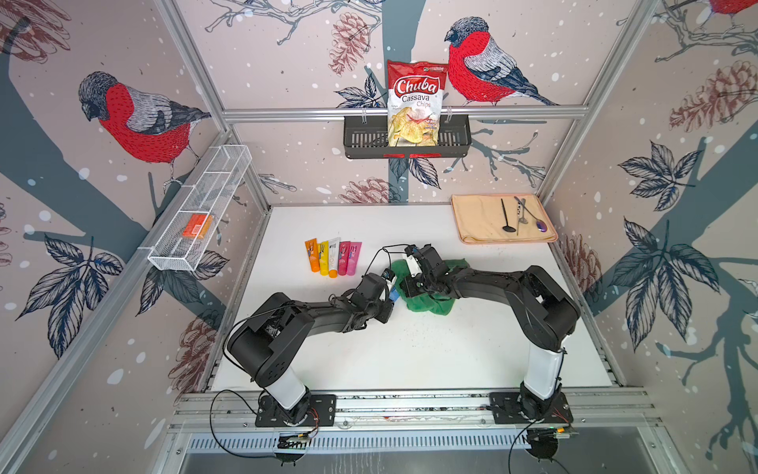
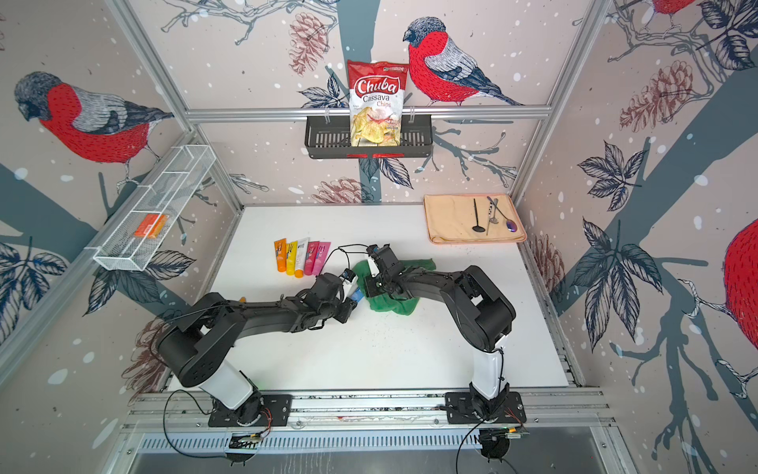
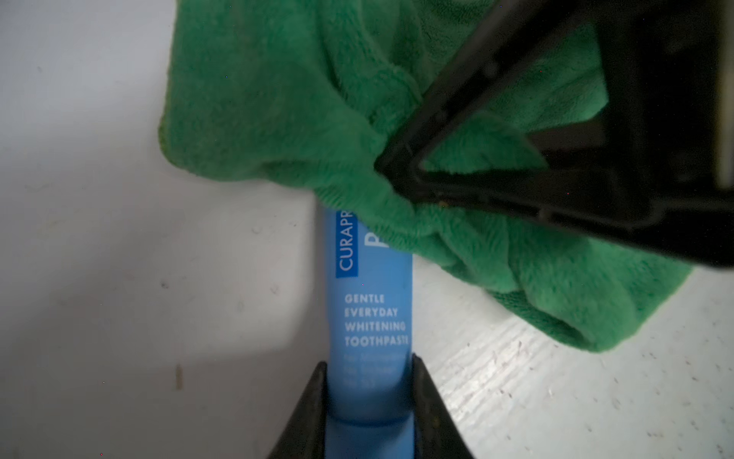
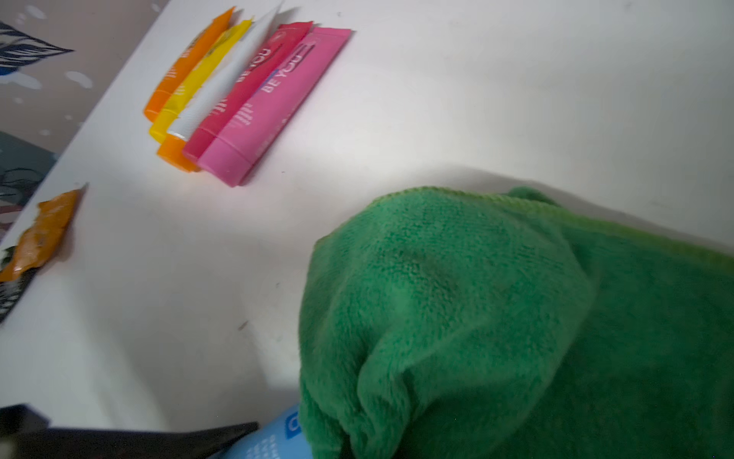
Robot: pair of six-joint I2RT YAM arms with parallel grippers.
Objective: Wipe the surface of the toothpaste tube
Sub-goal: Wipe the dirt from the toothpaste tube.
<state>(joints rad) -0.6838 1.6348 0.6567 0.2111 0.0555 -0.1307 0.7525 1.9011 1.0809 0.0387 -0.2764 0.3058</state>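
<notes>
A light blue toothpaste tube (image 3: 369, 310) lies on the white table (image 3: 99, 258), and my left gripper (image 3: 369, 363) is shut on its near end, one finger pressed against each side. The tube's far end is covered by a bunched green cloth (image 3: 310, 103). In the left wrist view my right gripper (image 3: 397, 183) is shut on that cloth and holds it against the tube. In the right wrist view the cloth (image 4: 516, 318) hides the jaws and only a corner of the tube (image 4: 274, 441) shows. In both top views the two grippers meet mid-table at the cloth (image 1: 430, 305) (image 2: 393, 305).
Several coloured tubes (image 1: 333, 256) lie in a row left of the cloth. A small orange packet (image 4: 39, 234) lies near the table's left edge. A beige towel (image 1: 476, 221) with utensils is at the back right. A chips bag (image 1: 414, 102) stands in a black wall basket.
</notes>
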